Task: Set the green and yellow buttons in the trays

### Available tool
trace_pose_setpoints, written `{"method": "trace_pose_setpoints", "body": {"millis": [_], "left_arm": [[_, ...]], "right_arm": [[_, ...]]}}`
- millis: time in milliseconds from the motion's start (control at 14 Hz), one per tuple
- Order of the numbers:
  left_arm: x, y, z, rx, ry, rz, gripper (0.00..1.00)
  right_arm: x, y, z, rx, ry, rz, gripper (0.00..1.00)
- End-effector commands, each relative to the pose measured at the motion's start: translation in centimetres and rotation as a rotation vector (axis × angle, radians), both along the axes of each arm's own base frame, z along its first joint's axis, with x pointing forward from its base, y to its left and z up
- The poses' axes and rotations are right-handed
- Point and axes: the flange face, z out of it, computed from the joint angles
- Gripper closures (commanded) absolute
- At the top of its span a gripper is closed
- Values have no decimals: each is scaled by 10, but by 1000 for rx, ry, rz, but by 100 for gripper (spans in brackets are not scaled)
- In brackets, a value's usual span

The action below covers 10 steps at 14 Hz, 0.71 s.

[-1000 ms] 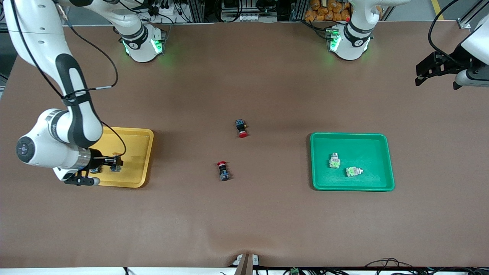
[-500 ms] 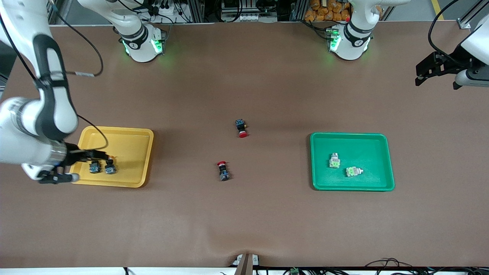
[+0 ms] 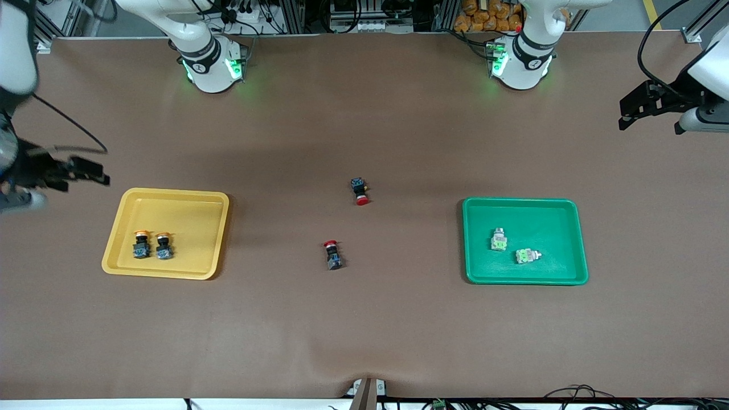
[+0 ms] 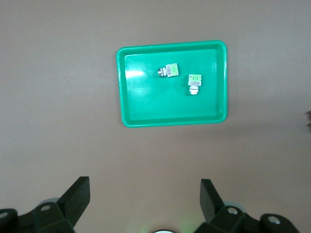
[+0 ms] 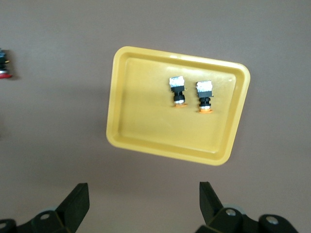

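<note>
The yellow tray [image 3: 193, 228] holds two dark push buttons with orange-yellow caps [image 3: 140, 245] [image 3: 163, 246], side by side. They also show in the right wrist view [image 5: 177, 91] [image 5: 204, 95] in the same tray [image 5: 141, 121]. The green tray [image 3: 547, 222] holds two pale grey switches with light-green faces [image 3: 498, 240] [image 3: 527, 256], also in the left wrist view [image 4: 169, 71] [image 4: 194, 82]. My right gripper [image 3: 91, 171] [image 5: 144, 194] is open and empty, up over bare table at the right arm's end. My left gripper [image 3: 629, 113] [image 4: 145, 194] is open and empty, waiting high at the left arm's end.
Two dark push buttons with red caps lie on the brown table between the trays, one [image 3: 360, 191] farther from the front camera and one [image 3: 332, 255] nearer. The green tray's wall [image 4: 124, 97] shows whole in the left wrist view.
My right gripper has lifted out of the yellow tray and drawn back toward the right arm's end, leaving a second yellow-capped button beside the first. The left arm has not moved.
</note>
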Motion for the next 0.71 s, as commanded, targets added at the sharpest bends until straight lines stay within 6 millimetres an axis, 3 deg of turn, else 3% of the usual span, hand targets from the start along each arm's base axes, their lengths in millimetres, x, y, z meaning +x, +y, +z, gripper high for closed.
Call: {"method": "trace_pose_setpoints", "body": {"millis": [0,143,643], "left_arm": [[-3,4,6,-21,3,33,0],[-5,8,7,-20,13,39,0],[-2,3,4,-57,22,40,0]], "right_arm": [[-25,7,12,-15,31,-36,0],[-34,18,25,-19,52,-72,0],[-45,18,55,-53,31,-60,0]]}}
